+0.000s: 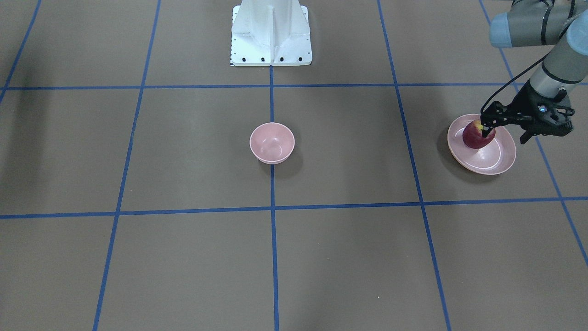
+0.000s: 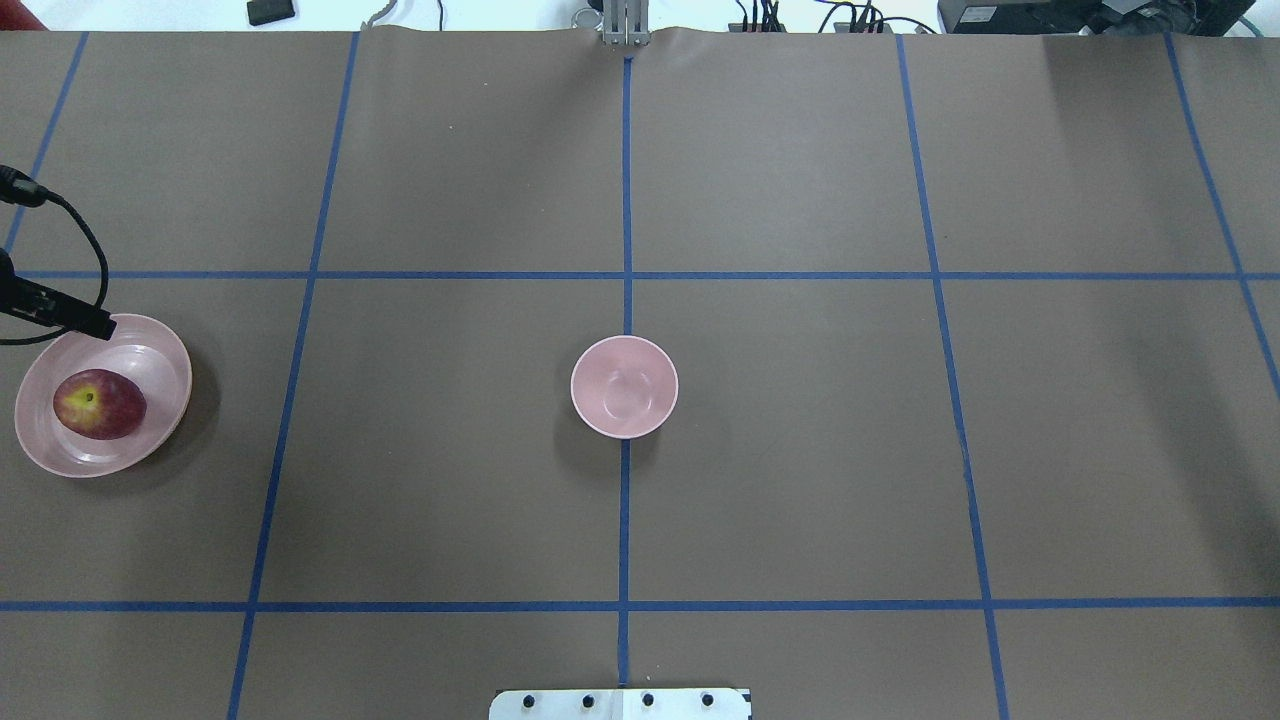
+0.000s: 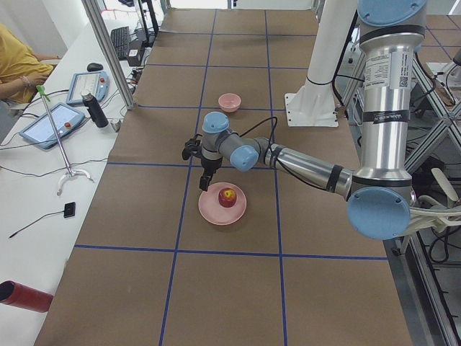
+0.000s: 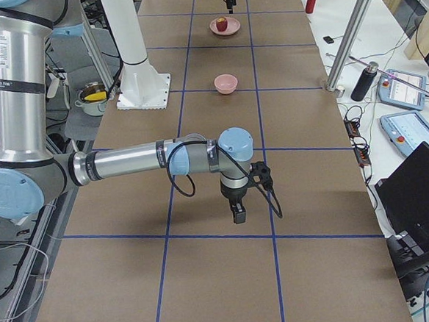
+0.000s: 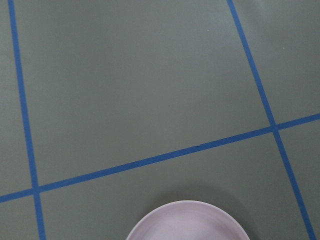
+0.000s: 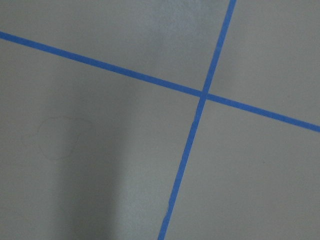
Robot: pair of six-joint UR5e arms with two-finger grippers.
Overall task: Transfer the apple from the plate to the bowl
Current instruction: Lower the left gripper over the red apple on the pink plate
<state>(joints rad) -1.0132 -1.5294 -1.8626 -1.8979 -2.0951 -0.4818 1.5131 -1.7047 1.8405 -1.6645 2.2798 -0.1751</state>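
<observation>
The dark red apple [image 1: 475, 138] [image 2: 100, 405] lies on the wide pale pink plate [image 1: 498, 158] [image 2: 150, 350] at the table's left end. The small deep pink bowl [image 1: 272, 142] [image 2: 624, 387] stands empty at the table's middle. My left gripper [image 1: 486, 128] [image 2: 100, 325] hangs above the plate's far rim, beside and above the apple, without touching it. Its fingers look open and empty. The left wrist view shows only the plate's rim [image 5: 185, 220]. My right gripper [image 4: 239, 217] hovers over bare table far to the right; I cannot tell if it is open or shut.
The white robot base [image 1: 271, 32] stands at the near table edge behind the bowl. Blue tape lines cross the brown table. A side table with tablets [image 3: 54, 122] and a bottle runs along the far edge. A person [image 3: 18, 61] sits there.
</observation>
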